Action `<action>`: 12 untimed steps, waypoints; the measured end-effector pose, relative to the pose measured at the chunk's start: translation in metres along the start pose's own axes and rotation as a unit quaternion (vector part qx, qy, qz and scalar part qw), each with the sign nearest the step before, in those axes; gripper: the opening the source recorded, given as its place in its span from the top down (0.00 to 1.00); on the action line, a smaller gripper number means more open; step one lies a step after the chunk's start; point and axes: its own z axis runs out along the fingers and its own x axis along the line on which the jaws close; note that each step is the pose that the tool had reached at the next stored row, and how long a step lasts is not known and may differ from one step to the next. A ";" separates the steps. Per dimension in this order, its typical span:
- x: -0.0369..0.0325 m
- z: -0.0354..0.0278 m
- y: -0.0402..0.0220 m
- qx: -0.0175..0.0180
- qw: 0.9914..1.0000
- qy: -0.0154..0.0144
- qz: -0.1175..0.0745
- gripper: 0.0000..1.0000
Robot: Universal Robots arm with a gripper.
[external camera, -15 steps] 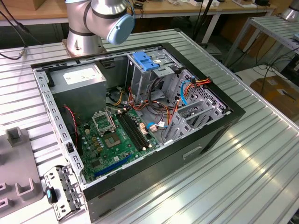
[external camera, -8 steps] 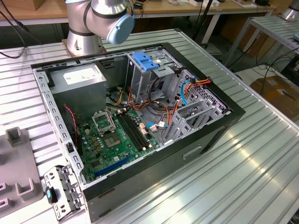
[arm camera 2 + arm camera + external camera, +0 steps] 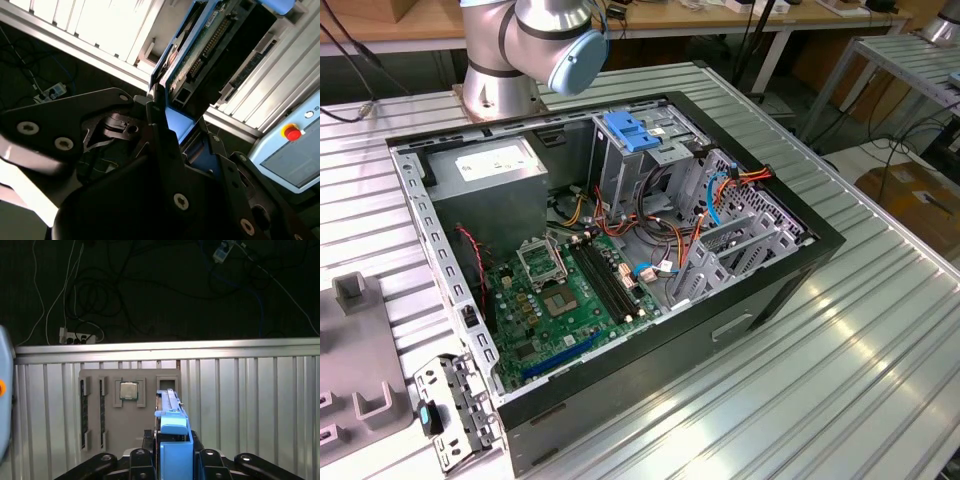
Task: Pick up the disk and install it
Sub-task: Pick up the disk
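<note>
End effector (image 3: 174, 456) pinches one end of the disk (image 3: 174, 432), held edge-on; its long axis runs straight out from the grip toward the grey tray (image 3: 131, 415) on the surface (image 3: 250, 415).

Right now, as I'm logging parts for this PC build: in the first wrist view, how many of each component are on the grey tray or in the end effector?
memory modules on the grey tray: 2
CPU on the tray: 1
disk, clamped in the end effector: 1
Total: 4
</note>
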 end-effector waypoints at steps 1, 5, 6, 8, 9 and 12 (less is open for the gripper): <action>0.0000 -0.0002 0.0000 0.000 1.000 0.000 0.000 0.64; 0.0000 -0.0014 0.0000 0.000 1.000 0.000 0.000 0.64; 0.0001 -0.0017 0.0000 0.000 1.000 0.000 0.000 0.64; 0.0001 -0.0027 0.0000 0.000 1.000 0.000 0.000 0.64; 0.0001 -0.0031 0.0000 0.000 1.000 0.000 0.000 0.64; 0.0002 -0.0054 -0.0001 0.000 1.000 0.000 0.000 0.64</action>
